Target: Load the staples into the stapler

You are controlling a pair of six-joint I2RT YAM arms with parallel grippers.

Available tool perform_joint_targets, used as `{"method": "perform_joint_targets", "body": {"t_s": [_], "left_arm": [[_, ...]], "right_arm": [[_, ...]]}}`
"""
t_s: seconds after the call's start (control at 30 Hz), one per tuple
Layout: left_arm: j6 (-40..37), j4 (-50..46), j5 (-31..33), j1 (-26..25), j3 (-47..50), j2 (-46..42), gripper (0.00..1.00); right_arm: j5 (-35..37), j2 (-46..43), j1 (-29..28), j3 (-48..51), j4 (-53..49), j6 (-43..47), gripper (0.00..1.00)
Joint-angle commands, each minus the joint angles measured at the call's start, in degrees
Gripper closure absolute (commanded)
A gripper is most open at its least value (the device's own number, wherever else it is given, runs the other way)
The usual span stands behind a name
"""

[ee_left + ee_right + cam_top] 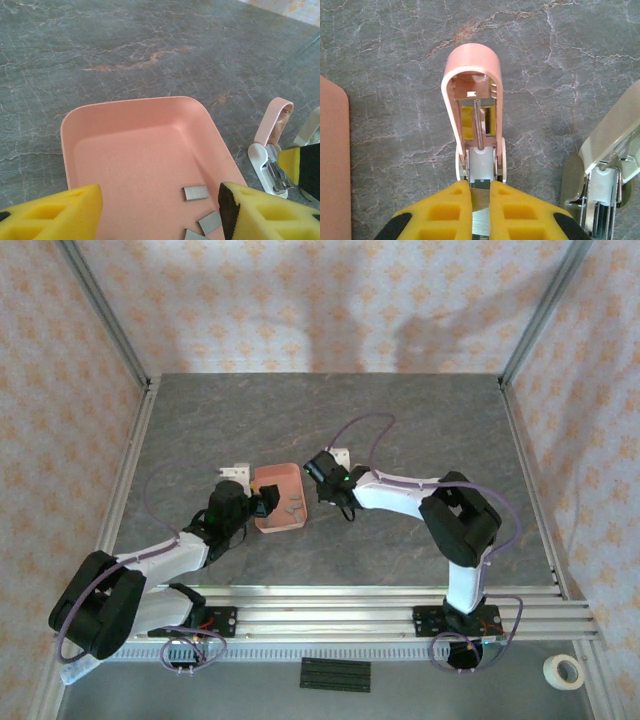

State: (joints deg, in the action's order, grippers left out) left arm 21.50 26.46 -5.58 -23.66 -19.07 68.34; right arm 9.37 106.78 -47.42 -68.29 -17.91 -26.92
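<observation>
The stapler (472, 75) lies on the grey table with its pink lid swung up, so its spring and white channel show. My right gripper (481, 186) is shut on a ribbed grey strip of staples (481, 202), whose front end sits at the channel's mouth. The left wrist view has the stapler (272, 150) just right of the salmon-pink tray (125, 145), where loose staples (195, 192) lie near the front right corner. My left gripper (160, 220) hovers open over the tray, holding nothing. From above, the left gripper (262, 502) is at the tray's (284, 520) left edge and the right gripper (322, 472) at its right.
A second, pale stapler (605, 160) lies open just right of the pink one. My left arm's white wrist mount sits left of the tray. A metal frame rail (330, 592) crosses the near edge, with a tape roll (569, 671) beyond it.
</observation>
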Motion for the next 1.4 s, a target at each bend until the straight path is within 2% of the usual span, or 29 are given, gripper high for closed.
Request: {"method": "perform_joint_targets", "body": {"t_s": [0.0,0.37,0.8,1.37], "left_arm": [[-0.22,1.26,0.31,-0.39,0.0,-0.52,0.36],[-0.23,1.26,0.24,-0.35,-0.09,-0.57,0.36],[0.01,1.66,-0.3,-0.38,-0.46,-0.15,0.36],[-0.03,1.51,-0.44,-0.35,-0.53,-0.63,0.36]], "right_arm": [[0.83,1.04,0.33,-1.65,-1.76,0.52,0.88],[0.83,1.83,0.33,-1.93,-2.67,0.46,0.89],[0.54,-2.71,0.31,-0.53,-0.84,2.56,0.89],[0.62,-1.07,1.1,0.09,-1.85,4.28,0.89]]}}
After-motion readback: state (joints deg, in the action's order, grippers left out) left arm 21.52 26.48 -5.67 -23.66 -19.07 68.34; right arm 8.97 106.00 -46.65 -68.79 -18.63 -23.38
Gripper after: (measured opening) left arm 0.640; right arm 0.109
